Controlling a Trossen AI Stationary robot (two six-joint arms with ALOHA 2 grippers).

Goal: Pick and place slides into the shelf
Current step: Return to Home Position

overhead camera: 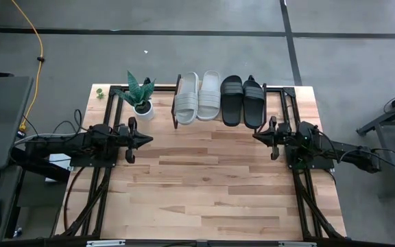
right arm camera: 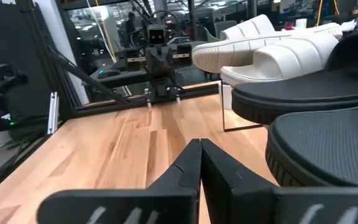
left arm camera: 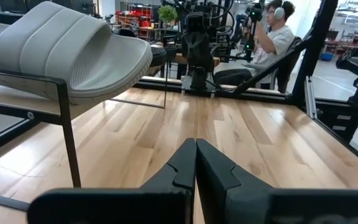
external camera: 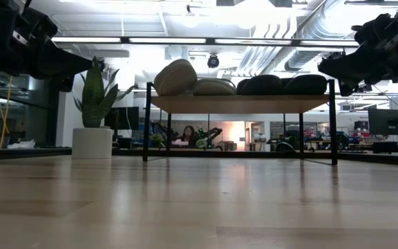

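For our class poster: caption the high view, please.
Two grey slides and two black slides sit on the shelf; left pincer and right pincer shut.

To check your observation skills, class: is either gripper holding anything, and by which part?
Nothing. The left gripper and right gripper both have shut, empty jaws; all four slides lie on the shelf.

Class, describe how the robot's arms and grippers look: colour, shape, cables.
The left arm and right arm are black, jointed and slim, with dark cables running off behind them. The left gripper and right gripper each have two matte black, wedge-shaped fingers with stepped inner edges.
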